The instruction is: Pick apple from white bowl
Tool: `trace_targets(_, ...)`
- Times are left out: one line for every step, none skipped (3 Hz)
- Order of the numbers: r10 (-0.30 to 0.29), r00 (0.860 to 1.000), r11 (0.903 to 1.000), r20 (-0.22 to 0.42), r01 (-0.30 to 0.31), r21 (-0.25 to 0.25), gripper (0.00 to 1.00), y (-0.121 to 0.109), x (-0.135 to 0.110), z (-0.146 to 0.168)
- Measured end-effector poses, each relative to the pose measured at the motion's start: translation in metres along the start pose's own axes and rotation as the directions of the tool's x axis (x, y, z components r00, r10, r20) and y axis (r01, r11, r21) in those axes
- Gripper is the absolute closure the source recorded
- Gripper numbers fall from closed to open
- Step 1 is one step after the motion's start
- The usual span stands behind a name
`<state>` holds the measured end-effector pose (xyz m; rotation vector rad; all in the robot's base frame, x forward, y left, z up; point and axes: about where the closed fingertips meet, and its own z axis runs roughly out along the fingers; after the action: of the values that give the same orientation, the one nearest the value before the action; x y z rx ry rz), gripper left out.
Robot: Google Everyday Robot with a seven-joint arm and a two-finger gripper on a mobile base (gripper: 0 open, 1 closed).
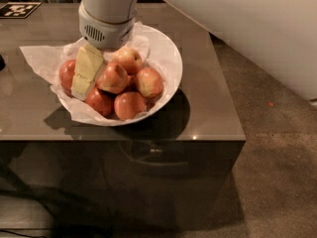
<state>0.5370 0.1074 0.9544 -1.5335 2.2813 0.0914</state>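
The white bowl [168,58], lined with crumpled white paper, stands on a dark table and holds several orange-red and yellowish apples. My gripper [85,81], cream-coloured under a grey wrist, reaches down into the bowl's left side. It sits between a red apple at the left rim [67,73] and a large yellowish, orange-blushed apple [114,77] at the middle, touching or nearly touching both. No sticker shows on any apple, so I cannot tell which one carries it. The gripper hides part of the left apples.
The bowl's paper [39,56] spreads onto the table [208,113] to the left. A black-and-white marker tag [17,9] lies at the table's far left corner. The table's front edge and right edge drop to carpet [277,172]. My white arm fills the upper right.
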Motion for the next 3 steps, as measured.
trace_targets(0.023, 1.000, 0.9996, 0.004, -0.024, 0.017, 0.00, -0.005, 0.007, -0.001)
trace_targets(0.031, 0.999, 0.9995, -0.011, -0.030, 0.013, 0.00, -0.009, 0.004, 0.007)
trace_targets(0.045, 0.998, 0.9990, -0.032, -0.045, 0.005, 0.00, -0.014, 0.005, 0.017)
